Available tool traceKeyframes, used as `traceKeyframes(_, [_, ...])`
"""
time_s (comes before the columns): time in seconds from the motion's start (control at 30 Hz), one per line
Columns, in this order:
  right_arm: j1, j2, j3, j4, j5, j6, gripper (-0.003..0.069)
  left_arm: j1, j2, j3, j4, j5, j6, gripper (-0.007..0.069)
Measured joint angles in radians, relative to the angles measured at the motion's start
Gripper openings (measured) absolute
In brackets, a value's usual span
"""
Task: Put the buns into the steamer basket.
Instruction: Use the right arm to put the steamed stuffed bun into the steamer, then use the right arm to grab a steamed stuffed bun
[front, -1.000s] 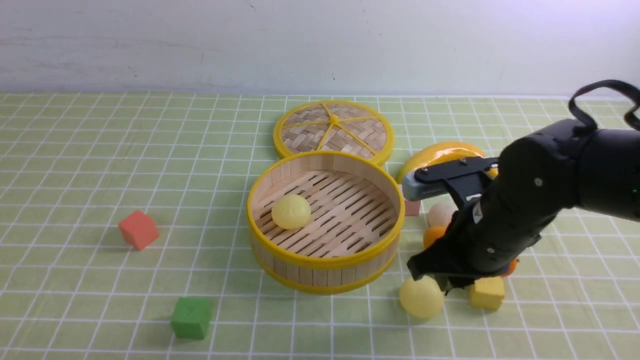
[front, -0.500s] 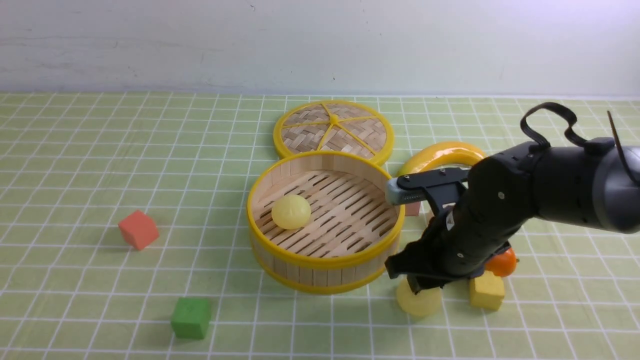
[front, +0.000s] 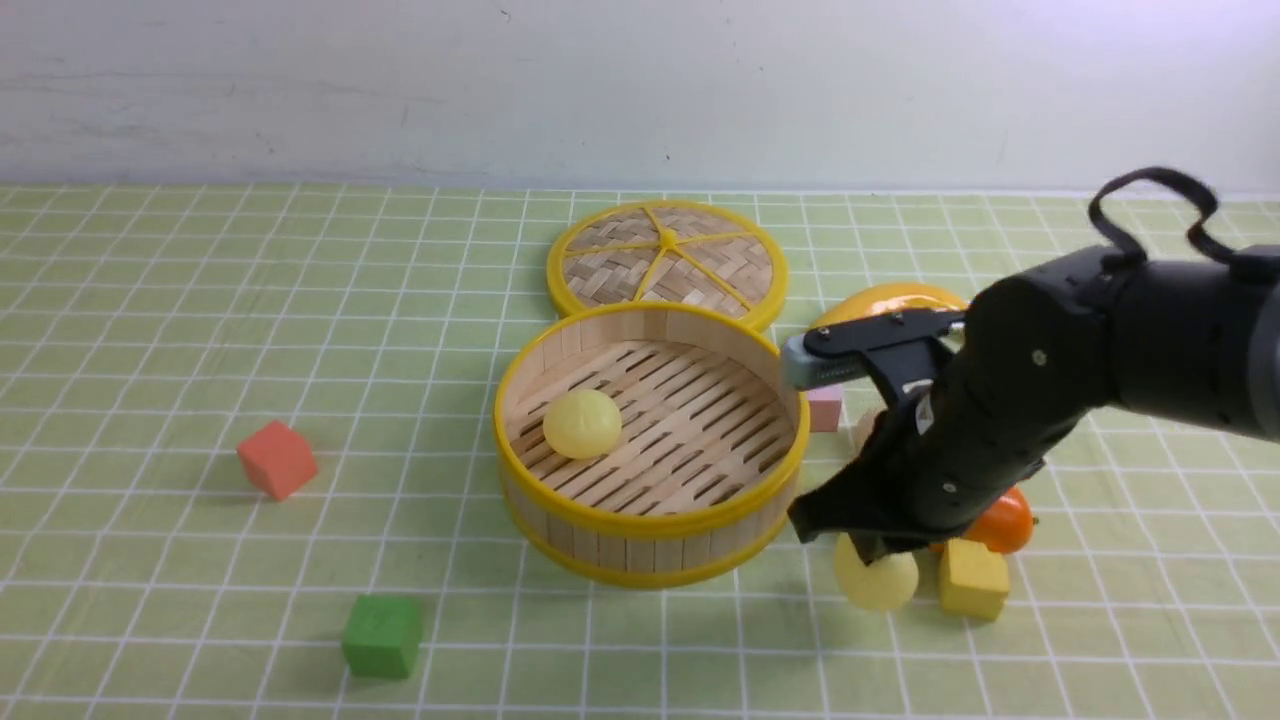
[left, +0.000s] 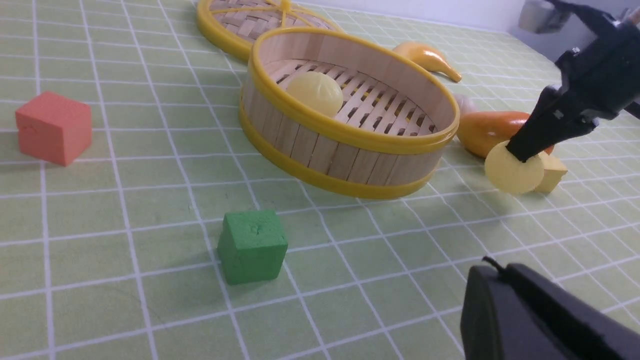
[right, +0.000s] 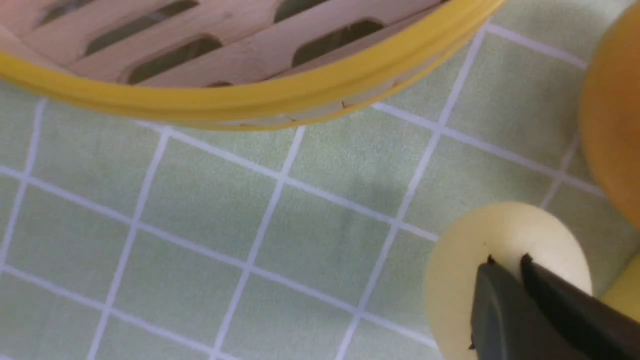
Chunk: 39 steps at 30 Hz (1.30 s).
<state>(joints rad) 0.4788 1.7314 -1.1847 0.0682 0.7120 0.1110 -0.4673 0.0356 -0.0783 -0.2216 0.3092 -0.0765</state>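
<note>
Jaws of the right gripper (front: 868, 553) are pressed together, tips atop the pale yellow bun (front: 878, 585) directly beneath, not astride it, with the steamer basket (front: 650, 522) just to its left.

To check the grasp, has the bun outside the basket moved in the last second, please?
Yes: the bun has shifted right, toward the yellow cube.

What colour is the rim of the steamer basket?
Yellow. The steamer basket rim shows best in the front view.
</note>
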Motion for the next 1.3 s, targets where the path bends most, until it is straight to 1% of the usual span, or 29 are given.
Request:
traceKeyframes(0.1, [0.000, -0.066, -0.061, 0.059, 0.048, -0.036, 0.0000, 0.000, 0.000, 0.000, 0.000, 0.000, 0.000, -0.0003])
traceKeyframes(0.23, [0.000, -0.084, -0.137, 0.164, 0.040, -0.124, 0.0001, 0.000, 0.000, 0.000, 0.000, 0.000, 0.000, -0.0003])
traceKeyframes(0.3, [0.000, -0.056, -0.191, 0.262, 0.004, -0.193, 0.0003, 0.000, 0.000, 0.000, 0.000, 0.000, 0.000, -0.0003])
traceKeyframes(0.33, [0.000, -0.052, -0.194, 0.262, 0.001, -0.198, 0.0003, 0.000, 0.000, 0.000, 0.000, 0.000, 0.000, -0.0003])
traceKeyframes(0.4, [0.000, 0.021, -0.232, 0.325, -0.049, -0.250, 0.0008, 0.000, 0.000, 0.000, 0.000, 0.000, 0.000, -0.0003])
traceKeyframes(0.43, [0.000, 0.028, -0.234, 0.327, -0.054, -0.250, 0.0008, 0.000, 0.000, 0.000, 0.000, 0.000, 0.000, -0.0003])
traceKeyframes(0.5, [0.000, 0.118, -0.257, 0.343, -0.112, -0.260, 0.0018, 0.000, 0.000, 0.000, 0.000, 0.000, 0.000, -0.0003])
traceKeyframes(0.63, [0.000, 0.236, -0.284, 0.346, -0.153, -0.260, 0.0057, 0.000, 0.000, 0.000, 0.000, 0.000, 0.000, -0.0003])
traceKeyframes(0.7, [0.000, 0.263, -0.287, 0.347, -0.155, -0.256, 0.0108, 0.000, 0.000, 0.000, 0.000, 0.000, 0.000, -0.0003])
traceKeyframes(0.73, [0.000, 0.265, -0.291, 0.347, -0.155, -0.248, 0.0151, 0.000, 0.000, 0.000, 0.000, 0.000, 0.000, 0.0000])
traceKeyframes(0.77, [0.000, 0.265, -0.291, 0.347, -0.155, -0.248, 0.0159, 0.000, 0.000, 0.000, 0.000, 0.000, 0.000, 0.0000])
traceKeyframes(0.8, [-0.001, 0.258, -0.303, 0.346, -0.148, -0.237, 0.0235, 0.000, 0.000, 0.000, 0.000, 0.000, 0.000, 0.0002])
traceKeyframes(0.83, [-0.001, 0.258, -0.304, 0.346, -0.148, -0.236, 0.0235, 0.000, 0.000, 0.000, 0.000, 0.000, 0.000, 0.0003])
traceKeyframes(0.87, [-0.008, 0.243, -0.322, 0.346, -0.131, -0.230, 0.0311, 0.000, 0.000, 0.000, 0.000, 0.000, 0.000, 0.0004])
traceKeyframes(0.93, [-0.022, 0.213, -0.343, 0.331, -0.098, -0.230, 0.0382, 0.000, 0.000, 0.000, 0.000, 0.000, 0.000, 0.0006])
traceKeyframes(0.97, [-0.022, 0.210, -0.343, 0.331, -0.098, -0.229, 0.0388, 0.000, 0.000, 0.000, 0.000, 0.000, 0.000, 0.0006])
traceKeyframes(1.0, [-0.047, 0.177, -0.359, 0.297, -0.061, -0.220, 0.0422, 0.000, 0.000, 0.000, 0.000, 0.000, 0.000, 0.0008])
traceKeyframes(1.03, [-0.059, 0.160, -0.364, 0.281, -0.041, -0.212, 0.0432, 0.000, 0.000, 0.000, 0.000, 0.000, 0.000, 0.0009])
traceKeyframes(1.1, [-0.115, 0.127, -0.372, 0.214, 0.009, -0.161, 0.0437, 0.000, 0.000, 0.000, 0.000, 0.000, 0.000, 0.0011])
traceKeyframes(1.13, [-0.122, 0.127, -0.372, 0.207, 0.014, -0.155, 0.0437, 0.000, 0.000, 0.000, 0.000, 0.000, 0.000, 0.0012])
traceKeyframes(1.17, [-0.166, 0.121, -0.373, 0.163, 0.047, -0.111, 0.0429, 0.000, 0.000, 0.000, 0.000, 0.001, 0.000, 0.0013])
traceKeyframes(1.27, [-0.257, 0.158, -0.373, 0.104, 0.089, -0.073, 0.0386, 0.000, 0.000, 0.000, 0.000, 0.003, 0.000, 0.0018])
traceKeyframes(1.3, [-0.261, 0.166, -0.373, 0.104, 0.089, -0.073, 0.0381, 0.000, 0.000, 0.000, 0.000, 0.003, 0.000, 0.0018])
